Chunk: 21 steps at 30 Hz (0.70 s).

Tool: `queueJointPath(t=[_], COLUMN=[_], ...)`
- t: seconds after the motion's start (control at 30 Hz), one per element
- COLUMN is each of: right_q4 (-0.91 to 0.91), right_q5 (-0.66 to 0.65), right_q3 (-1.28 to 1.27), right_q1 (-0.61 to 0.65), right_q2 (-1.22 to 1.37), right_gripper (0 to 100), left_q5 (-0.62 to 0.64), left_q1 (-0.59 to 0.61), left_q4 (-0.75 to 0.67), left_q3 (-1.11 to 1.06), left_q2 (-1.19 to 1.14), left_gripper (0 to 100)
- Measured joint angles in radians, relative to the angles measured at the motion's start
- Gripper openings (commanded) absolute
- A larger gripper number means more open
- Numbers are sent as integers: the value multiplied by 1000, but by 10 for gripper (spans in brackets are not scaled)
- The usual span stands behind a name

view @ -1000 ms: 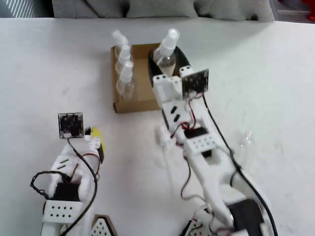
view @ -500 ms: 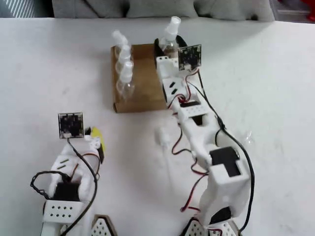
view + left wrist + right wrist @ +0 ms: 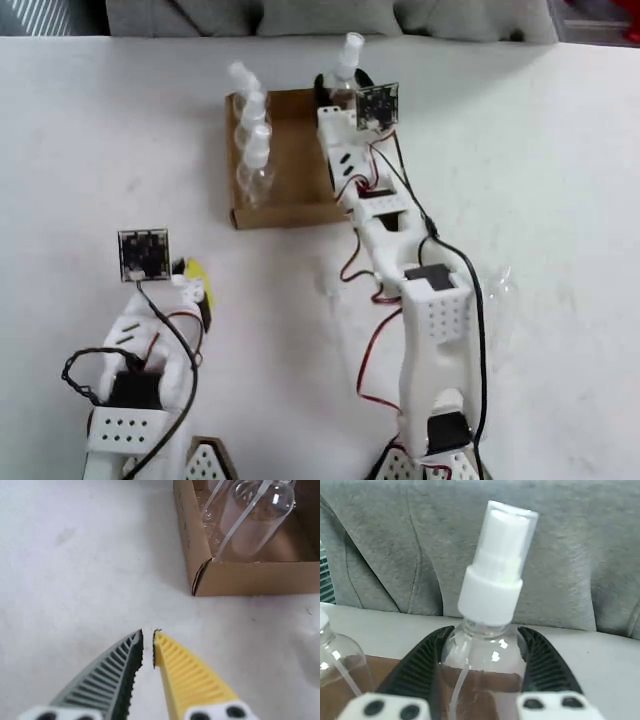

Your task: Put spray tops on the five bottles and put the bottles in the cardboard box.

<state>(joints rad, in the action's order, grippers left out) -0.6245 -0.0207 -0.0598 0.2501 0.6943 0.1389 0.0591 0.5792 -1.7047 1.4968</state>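
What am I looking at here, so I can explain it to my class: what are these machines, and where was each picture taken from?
Two small robot arms sit at a white table. One picture looks down from above; the other two come from cameras on each arm's wrist. The right gripper is clamped on a clear spray bottle at the cardboard box, where three bottles are inside. The left gripper is shut and empty, short of the box. Another bottle lies on the table.

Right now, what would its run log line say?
right gripper: shut on spray bottle at cardboard box | left gripper: shut, empty | boxed: three capped bottles
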Motion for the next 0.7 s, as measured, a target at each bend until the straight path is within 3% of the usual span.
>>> queueJointPath(t=[0.33, 0.7], right_q4=[0, 0], right_q5=[0, 0], right_q3=[258, 287], right_q1=[-8, -9], right_q2=[213, 267], right_gripper=[41, 42], left_q5=[0, 0], left_q1=[0, 0], left_q4=[0, 0], left_q3=[0, 0], left_q2=[0, 0], left_gripper=[64, 64])
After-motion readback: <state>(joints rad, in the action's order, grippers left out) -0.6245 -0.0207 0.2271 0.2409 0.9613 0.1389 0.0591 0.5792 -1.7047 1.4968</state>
